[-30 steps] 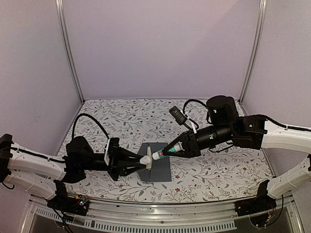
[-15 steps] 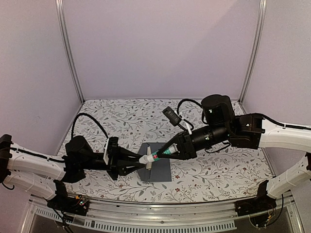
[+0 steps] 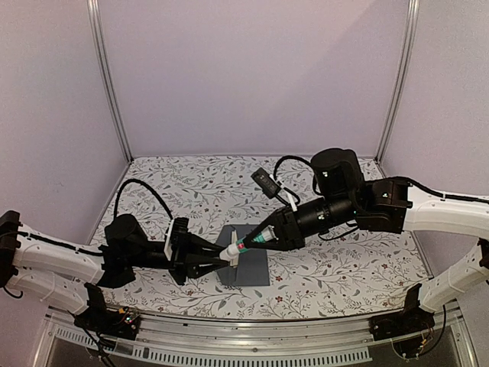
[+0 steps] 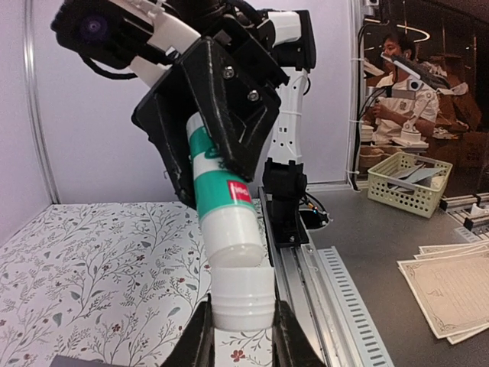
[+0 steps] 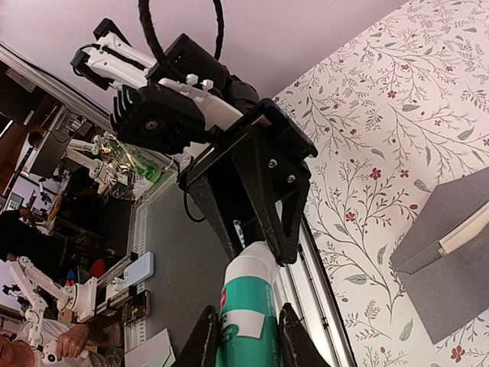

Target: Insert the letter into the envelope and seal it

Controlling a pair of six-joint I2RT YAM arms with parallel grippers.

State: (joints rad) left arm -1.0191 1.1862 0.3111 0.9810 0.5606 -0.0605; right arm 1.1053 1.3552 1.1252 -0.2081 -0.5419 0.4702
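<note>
Two black-and-white robot arms, the left (image 3: 53, 264) and the right (image 3: 443, 218). One dark slate-grey rectangular paper envelope (image 3: 256, 269) on the one floral-cloth tabletop (image 3: 191, 183). One teal-and-white plastic tube (image 3: 258, 240) and one white ribbed cap (image 3: 228, 251). Off to the side, one pale green mesh basket (image 4: 403, 183) and overlapping tan bordered paper sheets (image 4: 451, 294), at least two; the exact count cannot be told.

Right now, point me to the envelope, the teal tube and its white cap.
envelope (image 3: 256, 267): top external view, bare grey face near its right edge.
teal tube (image 4: 218, 189): left wrist view, teal band of its body.
white cap (image 4: 243, 306): left wrist view, middle of its side.
</note>
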